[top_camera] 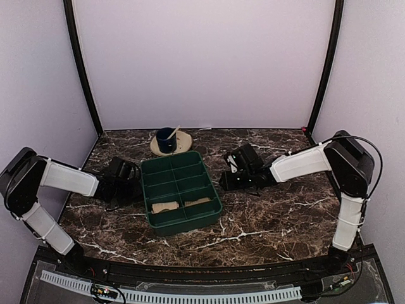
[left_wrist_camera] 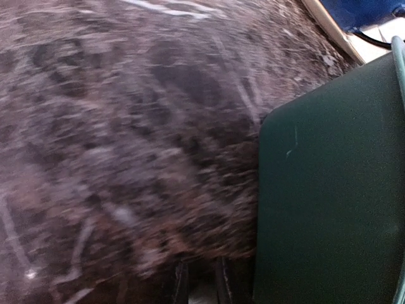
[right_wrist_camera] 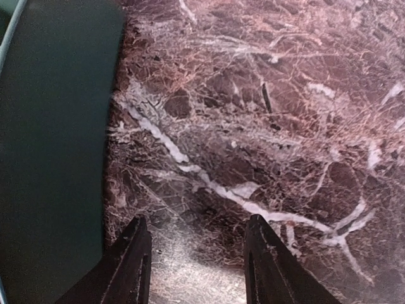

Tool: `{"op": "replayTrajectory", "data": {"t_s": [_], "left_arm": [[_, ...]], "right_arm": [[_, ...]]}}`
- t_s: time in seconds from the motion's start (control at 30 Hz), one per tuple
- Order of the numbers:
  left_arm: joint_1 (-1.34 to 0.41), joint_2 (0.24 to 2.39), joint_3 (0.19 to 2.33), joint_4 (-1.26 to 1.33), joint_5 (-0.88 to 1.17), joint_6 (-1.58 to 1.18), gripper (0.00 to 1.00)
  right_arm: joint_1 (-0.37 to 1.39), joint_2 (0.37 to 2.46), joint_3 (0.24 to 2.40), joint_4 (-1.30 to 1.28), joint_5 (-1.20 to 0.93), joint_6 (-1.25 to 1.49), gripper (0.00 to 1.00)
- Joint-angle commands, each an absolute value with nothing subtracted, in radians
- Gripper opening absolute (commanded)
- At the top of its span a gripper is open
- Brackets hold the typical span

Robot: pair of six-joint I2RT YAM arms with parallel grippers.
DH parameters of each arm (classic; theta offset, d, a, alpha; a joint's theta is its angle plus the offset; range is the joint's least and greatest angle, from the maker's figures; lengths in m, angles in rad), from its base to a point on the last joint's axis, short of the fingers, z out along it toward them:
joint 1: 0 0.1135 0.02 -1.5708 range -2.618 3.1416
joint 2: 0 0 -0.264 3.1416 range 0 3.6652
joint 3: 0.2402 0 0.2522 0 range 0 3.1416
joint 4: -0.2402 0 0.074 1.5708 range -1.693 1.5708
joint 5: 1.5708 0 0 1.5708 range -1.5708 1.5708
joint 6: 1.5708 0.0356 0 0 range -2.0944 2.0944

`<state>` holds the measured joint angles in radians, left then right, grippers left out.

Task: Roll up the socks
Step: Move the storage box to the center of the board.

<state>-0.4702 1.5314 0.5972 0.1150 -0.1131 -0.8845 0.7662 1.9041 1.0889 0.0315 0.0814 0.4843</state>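
Both tan sock rolls (top_camera: 166, 206) in near row of green tray (top_camera: 183, 225), side by side. Left gripper (left_wrist_camera: 201, 288) by its left wall, fingers barely apart, empty. Right gripper (right_wrist_camera: 196, 253) over marble tabletop (right_wrist_camera: 285, 126), fingers spread, empty too.

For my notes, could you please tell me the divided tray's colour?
The tray is dark green; top external view shows it best.

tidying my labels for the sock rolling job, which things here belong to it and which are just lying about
Job:
- sock roll
- second sock roll beside it, both in the near compartments of the green tray

Lying about:
- beige saucer
- blue cup on it
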Motion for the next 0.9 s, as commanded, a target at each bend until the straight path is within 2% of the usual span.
{"op": "replayTrajectory", "data": {"t_s": [0.0,0.3,0.87], "left_arm": [[-0.499,1.613,0.681,0.132,-0.091,-0.858,0.18],[-0.542,1.732,0.799,0.153,-0.06,-0.821,0.18],[-0.595,1.809,0.894,0.143,-0.042,-0.78,0.19]], "right_arm": [[0.777,1.919,1.074,0.118,0.054,0.506,0.46],[0.8,1.912,1.08,0.111,0.059,0.512,0.46],[0.847,1.882,1.079,0.06,0.135,0.54,0.47]]}}
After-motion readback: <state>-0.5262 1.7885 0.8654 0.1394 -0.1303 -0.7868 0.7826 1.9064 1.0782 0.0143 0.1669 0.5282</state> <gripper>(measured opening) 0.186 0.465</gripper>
